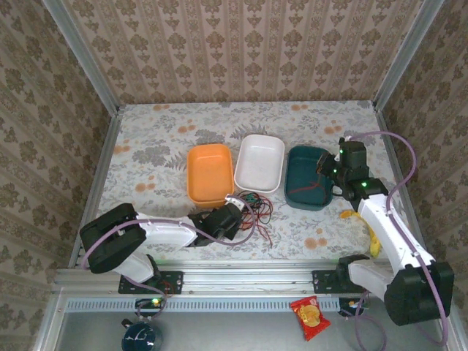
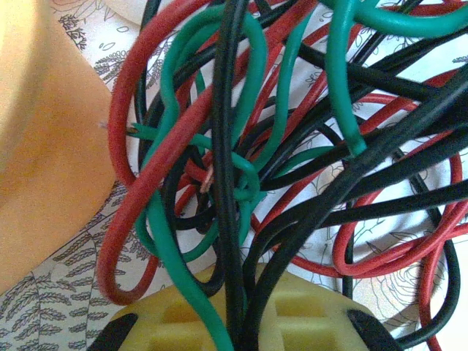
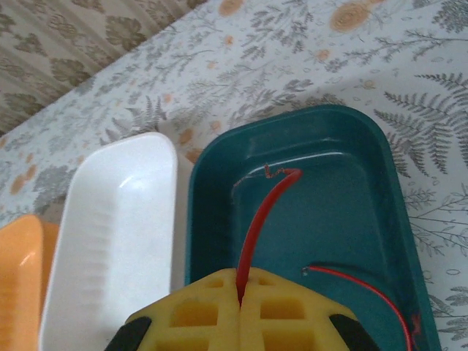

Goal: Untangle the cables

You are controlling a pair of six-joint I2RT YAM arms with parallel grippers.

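Left fingers [image 2: 168, 318] pinch several cables [image 2: 230, 292] together; pulling may tighten the tangle [image 2: 241, 175]. Right fingers [image 3: 197, 314], at three o'clock, clamp one red cable [image 3: 254, 223].

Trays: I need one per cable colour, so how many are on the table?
3, side by side: the orange tray on the left, the white tray in the middle, the teal tray on the right. None looks hidden.
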